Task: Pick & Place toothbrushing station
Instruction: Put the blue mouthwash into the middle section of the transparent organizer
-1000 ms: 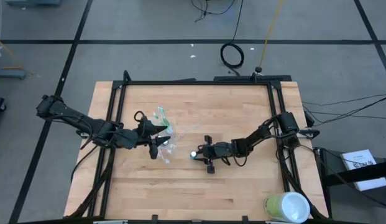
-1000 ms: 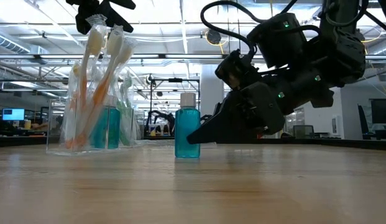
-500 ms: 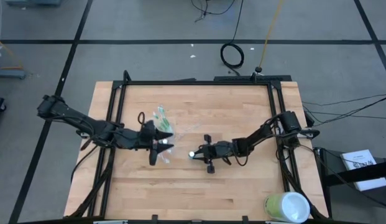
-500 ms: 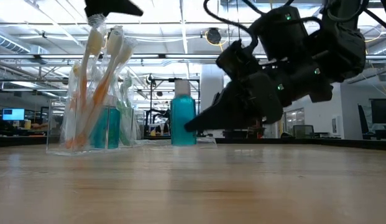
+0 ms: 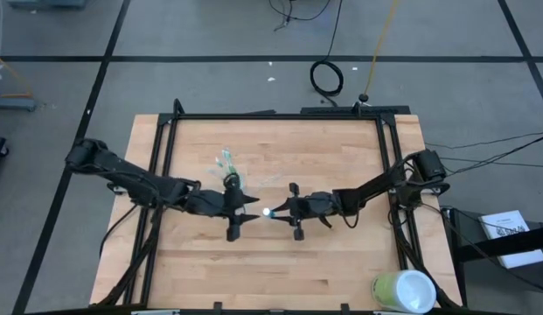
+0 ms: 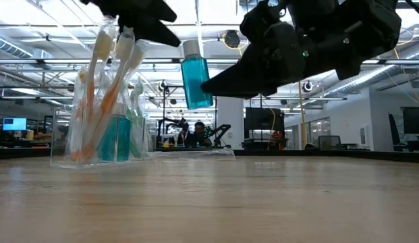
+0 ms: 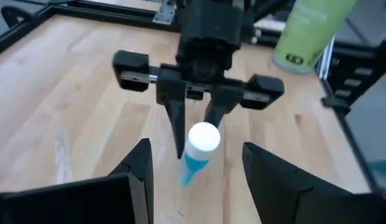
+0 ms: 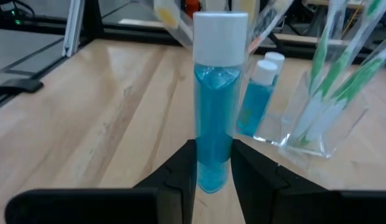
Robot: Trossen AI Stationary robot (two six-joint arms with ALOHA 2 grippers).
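A small clear cup [image 6: 101, 135] stands on the table left of centre and holds several toothbrushes [image 6: 118, 64] and a blue tube [image 8: 260, 93]. The cup also shows from above [image 5: 227, 168]. Another blue, white-capped tube [image 6: 196, 79] hangs above the table's middle, and my right gripper [image 8: 212, 158] is shut on it. My left gripper [image 5: 252, 211] is open. It points at the tube from the table's left, its fingertips [image 7: 142, 163] just short of the white cap [image 7: 204, 137]. My right gripper pinches the lower half of the tube's blue body [image 8: 211, 146] between its two fingers. The fingers [image 6: 216, 84] come nearly level from the table's right and lie across the tube. The tube is lifted clear of the table, nearly upright with its cap up.
A large pale green-and-white cup [image 5: 404, 290] stands at the table's near right corner. A black frame [image 5: 280, 115] runs along the table's far, left and right edges. Bare wood lies in front of both grippers toward the near edge.
My right gripper has gone up with the blue tube, which stood on the table and now hangs clear, still nearly upright. My left gripper has gone from above the clear cup toward the table's right and down, rolling as it went, until it faces the tube.
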